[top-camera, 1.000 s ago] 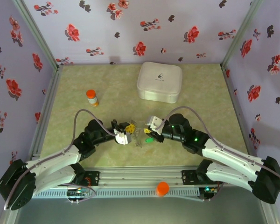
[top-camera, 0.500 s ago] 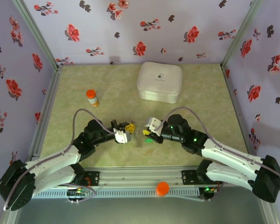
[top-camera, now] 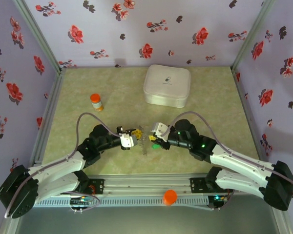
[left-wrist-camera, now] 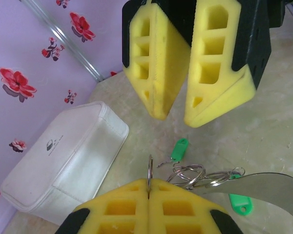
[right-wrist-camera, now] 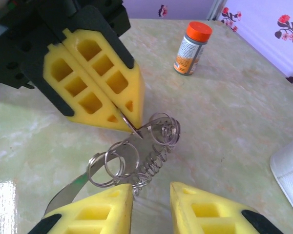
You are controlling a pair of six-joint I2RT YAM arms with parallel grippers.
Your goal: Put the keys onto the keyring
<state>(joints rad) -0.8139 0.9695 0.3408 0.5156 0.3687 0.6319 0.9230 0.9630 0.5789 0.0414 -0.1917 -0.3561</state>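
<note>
My left gripper (left-wrist-camera: 149,183) is shut on a thin steel ring of the keyring (left-wrist-camera: 149,168), holding it edge-on well above the table. From that ring hangs a tangle of more rings and a wire coil (right-wrist-camera: 154,163). Two green-headed keys lie on the table under it, one (left-wrist-camera: 179,148) apart from the tangle, the other (left-wrist-camera: 240,203) partly behind a shiny flat metal strip (left-wrist-camera: 268,187). My right gripper (right-wrist-camera: 151,191) faces the left one (right-wrist-camera: 130,125) at close range, jaws parted, with the coil close to its left finger (right-wrist-camera: 115,207). From above, both grippers meet near the table's front middle (top-camera: 143,138).
An orange-capped bottle (top-camera: 96,102) stands at mid left. A white zipped case (top-camera: 167,85) lies at the back centre. Flowered walls with metal posts close in the table on three sides. An orange cap (top-camera: 169,197) rests on the front rail.
Both grippers are still close together over the ring tangle. The left gripper's hold on the ring is unchanged.
</note>
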